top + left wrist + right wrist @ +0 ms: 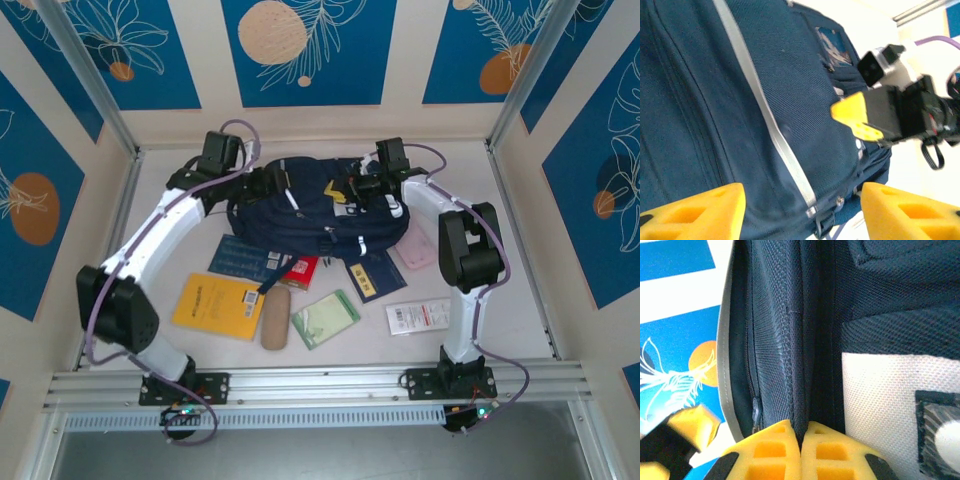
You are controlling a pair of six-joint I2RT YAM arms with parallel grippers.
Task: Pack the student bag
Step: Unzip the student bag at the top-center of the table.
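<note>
From the overhead camera I see the student bag [320, 215], a large dark navy fabric backpack with silver stripes, lying mid-table on the white tabletop [510, 290]. A flat yellow notebook [218, 305] and a white packet [418, 316] lie in front of it. My left arm arcs up to the bag's left end, with the left gripper [268, 182] at its edge. The right arm stands elbow-high and folds down, with the right gripper [365, 186] on the bag's top.

On the left wrist camera, the yellow fingers [700, 210] are spread wide over coarse navy weave crossed by a glossy reflective stripe [765, 115].

On the right wrist camera, the hollow-celled yellow fingers [772, 450] are pressed together, pinching a ridge of navy mesh beside a light grey patch [880, 400].
</note>
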